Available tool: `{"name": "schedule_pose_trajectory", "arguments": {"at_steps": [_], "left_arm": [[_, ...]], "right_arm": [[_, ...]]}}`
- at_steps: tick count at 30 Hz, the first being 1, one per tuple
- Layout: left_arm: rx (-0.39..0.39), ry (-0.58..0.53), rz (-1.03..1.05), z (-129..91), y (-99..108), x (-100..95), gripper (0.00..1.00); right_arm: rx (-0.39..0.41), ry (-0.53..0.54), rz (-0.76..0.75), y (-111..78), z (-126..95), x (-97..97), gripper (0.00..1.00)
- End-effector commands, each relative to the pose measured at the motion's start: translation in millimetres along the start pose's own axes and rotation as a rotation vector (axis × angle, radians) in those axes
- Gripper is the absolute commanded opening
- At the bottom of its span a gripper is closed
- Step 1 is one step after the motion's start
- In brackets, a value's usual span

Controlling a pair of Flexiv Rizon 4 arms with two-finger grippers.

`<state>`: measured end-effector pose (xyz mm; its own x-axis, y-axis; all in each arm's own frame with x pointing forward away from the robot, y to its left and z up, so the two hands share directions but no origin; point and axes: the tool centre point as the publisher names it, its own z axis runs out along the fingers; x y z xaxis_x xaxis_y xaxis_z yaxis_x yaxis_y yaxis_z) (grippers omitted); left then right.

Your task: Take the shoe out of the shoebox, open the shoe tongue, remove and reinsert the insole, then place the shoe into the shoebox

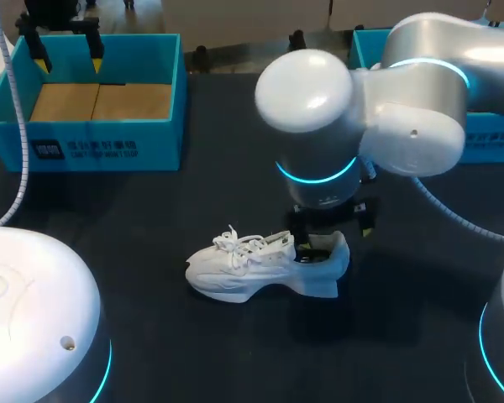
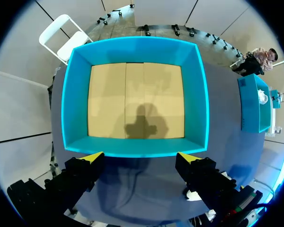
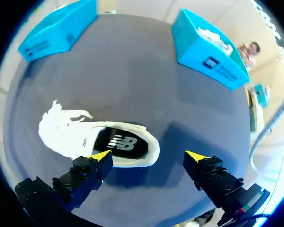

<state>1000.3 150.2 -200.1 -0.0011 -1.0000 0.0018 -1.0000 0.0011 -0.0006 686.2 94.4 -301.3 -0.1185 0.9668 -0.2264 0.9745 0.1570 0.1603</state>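
Since the white sneaker (image 1: pixel 265 267) sits on the bench (image 1: pixel 109 218), tongue-opening looks like the step in hand. Right gripper (image 3: pixel 149 157) hovers over the heel (image 3: pixel 153 147), fingers wide, empty; next it must drop onto the tongue (image 1: pixel 275 243). Left gripper (image 2: pixel 141 157) hangs spread, empty, above the blue shoebox (image 2: pixel 197 94).

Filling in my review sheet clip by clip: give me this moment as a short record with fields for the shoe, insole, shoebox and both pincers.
shoe: white, on its sole on the dark table, outside any box, laces loose
insole: dark, seated inside the shoe
shoebox: teal, far left, empty, cardboard floor showing
left pincer: open, above the shoebox, holding nothing
right pincer: open, above the shoe's heel end, holding nothing
second box: teal, far right, something white inside
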Motion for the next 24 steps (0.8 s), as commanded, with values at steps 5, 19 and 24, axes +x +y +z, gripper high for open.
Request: {"name": "schedule_pose_trajectory", "arguments": {"at_steps": [5,19,24], "left_arm": [[0.0,-0.001,0.0,0,0,0.0,1.0],[0.0,-0.001,0.0,0,0,0.0,1.0],[0.0,-0.001,0.0,0,0,0.0,1.0]], "right_arm": [[-0.145,0.165,-0.321,-0.1,-26,-5.7,1.0],[-0.34,0.162,-0.872,19.0,-42,3.9,1.0],[-0.346,0.228,-0.981,18.1,-39,-2.3,1.0]]}}
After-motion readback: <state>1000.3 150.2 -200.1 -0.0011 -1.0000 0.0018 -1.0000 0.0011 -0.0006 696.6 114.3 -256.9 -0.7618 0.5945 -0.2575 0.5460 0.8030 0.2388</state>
